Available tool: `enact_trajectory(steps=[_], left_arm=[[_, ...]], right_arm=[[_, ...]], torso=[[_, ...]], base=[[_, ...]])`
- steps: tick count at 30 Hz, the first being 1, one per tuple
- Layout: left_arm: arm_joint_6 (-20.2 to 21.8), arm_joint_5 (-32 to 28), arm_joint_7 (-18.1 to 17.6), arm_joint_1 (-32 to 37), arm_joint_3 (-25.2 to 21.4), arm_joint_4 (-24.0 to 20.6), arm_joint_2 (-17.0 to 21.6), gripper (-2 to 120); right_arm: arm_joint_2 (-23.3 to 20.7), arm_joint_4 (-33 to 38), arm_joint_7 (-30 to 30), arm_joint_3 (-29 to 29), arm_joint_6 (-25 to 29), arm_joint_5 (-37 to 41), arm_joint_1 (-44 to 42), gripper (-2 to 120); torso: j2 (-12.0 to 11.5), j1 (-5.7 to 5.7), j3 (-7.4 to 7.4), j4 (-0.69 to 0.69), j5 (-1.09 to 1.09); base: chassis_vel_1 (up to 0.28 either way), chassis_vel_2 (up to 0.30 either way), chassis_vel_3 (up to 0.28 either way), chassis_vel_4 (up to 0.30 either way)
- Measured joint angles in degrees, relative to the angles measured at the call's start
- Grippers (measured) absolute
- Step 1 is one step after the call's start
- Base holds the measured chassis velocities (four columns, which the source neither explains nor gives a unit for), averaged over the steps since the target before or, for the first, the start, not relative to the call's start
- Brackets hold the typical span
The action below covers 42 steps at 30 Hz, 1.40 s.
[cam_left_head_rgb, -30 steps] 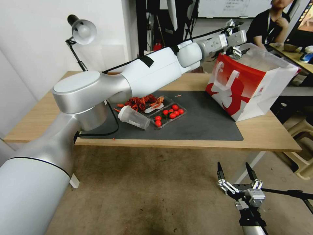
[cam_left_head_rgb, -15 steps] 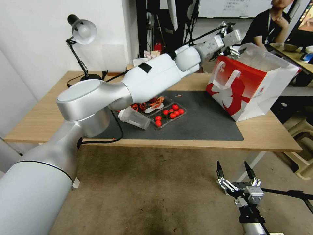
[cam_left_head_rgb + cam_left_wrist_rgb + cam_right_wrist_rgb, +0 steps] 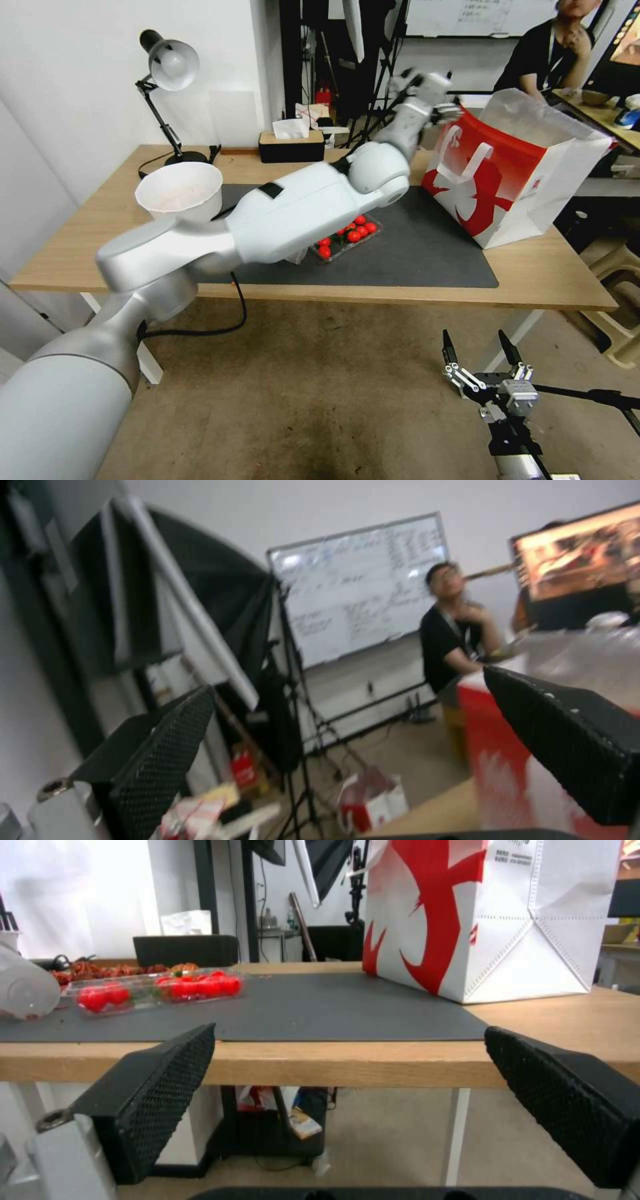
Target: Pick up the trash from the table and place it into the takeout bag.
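The red and white takeout bag (image 3: 513, 173) stands open at the table's (image 3: 547, 273) right end, on the corner of the dark mat (image 3: 427, 253). My left gripper (image 3: 427, 87) hangs in the air just left of the bag's top edge, open and empty (image 3: 350, 685). A pale bowl (image 3: 179, 190) stands at the mat's left. A clear tray of red tomatoes (image 3: 347, 237) lies mid-mat, partly behind my left arm. The clear lidded cup (image 3: 23, 985) lies on its side beside that tray (image 3: 160, 990). My right gripper (image 3: 483, 360) waits open below the table's front edge.
A desk lamp (image 3: 167, 67) and a black tissue box (image 3: 291, 143) stand along the table's back. Red shell scraps (image 3: 100, 970) lie behind the tray. A seated person is behind the bag. Bare mat lies between tray and bag.
My left gripper has swung left and back from above the bag's opening. The arm's elbow dropped, uncovering the bowl and tissue box and covering the cup. The right arm stayed put.
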Motion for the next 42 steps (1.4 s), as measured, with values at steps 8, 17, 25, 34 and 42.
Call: enact_trajectory(steps=[8, 17, 25, 34, 42], left_arm=[[2.2, -0.6, -5.3, 6.1, -3.8, -7.3, 5.8, 100], [1.2, 2.4, -3.7, 16.6, -8.5, -17.5, 16.0, 100], [0.8, 4.3, -2.2, 25.0, -13.4, -25.0, 23.3, 100], [-1.5, 5.7, 2.3, 39.4, -24.0, -34.5, 32.5, 100], [-3.7, 7.1, 6.9, 53.4, -35.2, -41.1, 36.4, 100]], right_arm=[[-0.5, -0.3, 0.0, 0.0, -0.7, 0.2, 0.6, 100], [-1.5, -0.6, 0.0, 0.0, -0.7, 0.9, 0.6, 100], [-2.0, -0.6, -0.1, 0.2, -0.1, 1.1, 0.0, 100], [-2.1, 0.0, -0.2, 0.1, 0.5, 0.8, -0.7, 100], [-2.1, 0.7, -0.2, -0.1, 1.2, 0.2, -1.5, 100]], torso=[[0.0, 0.00, 0.00, 0.00, -0.01], [0.0, 0.00, 0.00, -0.01, 0.00], [0.0, 0.00, 0.00, -0.02, 0.00], [0.0, 0.00, -0.01, -0.01, 0.00], [0.0, -0.01, -0.01, -0.02, 0.00]], base=[[0.000, 0.000, 0.000, 0.000], [0.000, 0.000, 0.000, 0.000], [0.000, 0.000, 0.000, 0.000], [0.000, 0.000, 0.000, 0.000], [0.000, 0.000, 0.000, 0.000]])
